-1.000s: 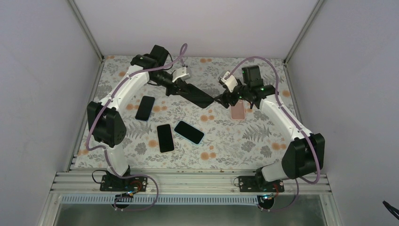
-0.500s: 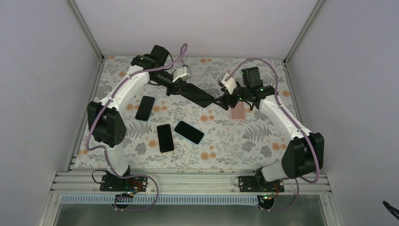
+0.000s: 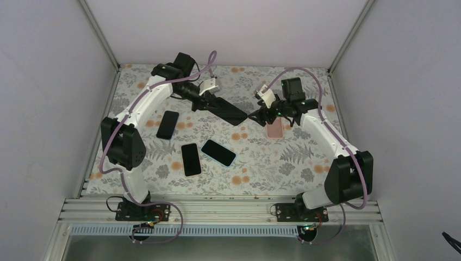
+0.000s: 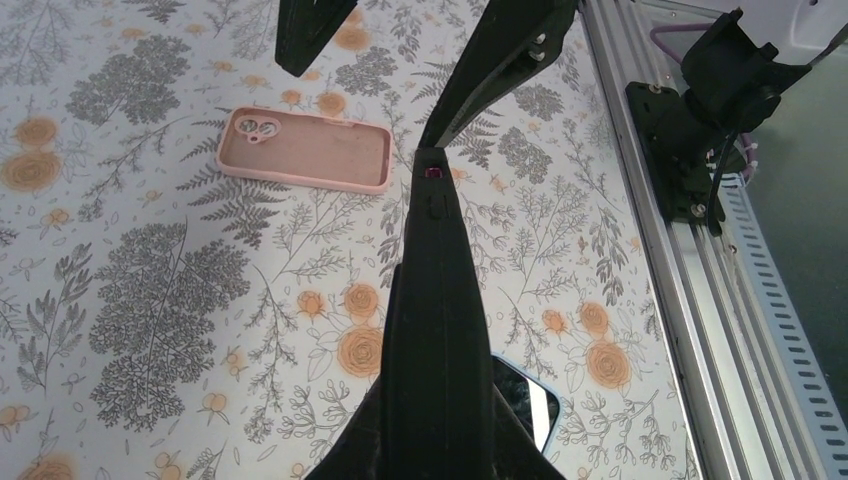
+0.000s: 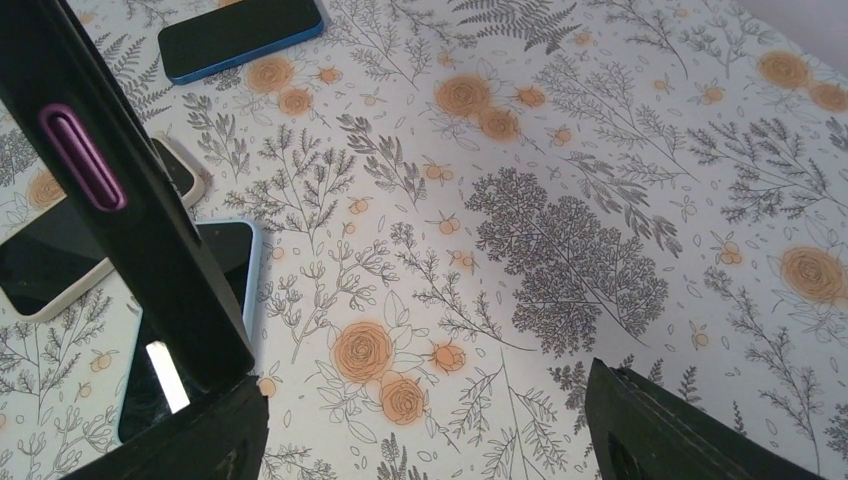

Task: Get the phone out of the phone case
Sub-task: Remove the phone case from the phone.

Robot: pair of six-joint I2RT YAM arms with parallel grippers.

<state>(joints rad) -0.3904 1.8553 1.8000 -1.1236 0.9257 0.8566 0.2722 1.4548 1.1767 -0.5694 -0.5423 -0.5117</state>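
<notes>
Table (image 3: 282, 168) layout unchanged; right arm (image 3: 326, 136) shifted slightly; its pincer (image 3: 253, 115) narrowed a touch yet released, one finger at far tip of cased phone (image 3: 228, 112); left pincer (image 3: 213, 104) clenched on phone's other end, airborne mid-table; peel not begun.
Room: table edges well apart; empty pink case (image 3: 275, 129) just beside right pincer; spare phones (image 3: 191, 159) well apart.

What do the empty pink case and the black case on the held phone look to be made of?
Pink case: likely soft silicone, given the matte surface with no glare and the rounded lip.
Black case: probably rubbery plastic or silicone. It has a dull matte surface and a moulded purple side button. The exact material is uncertain.
</notes>
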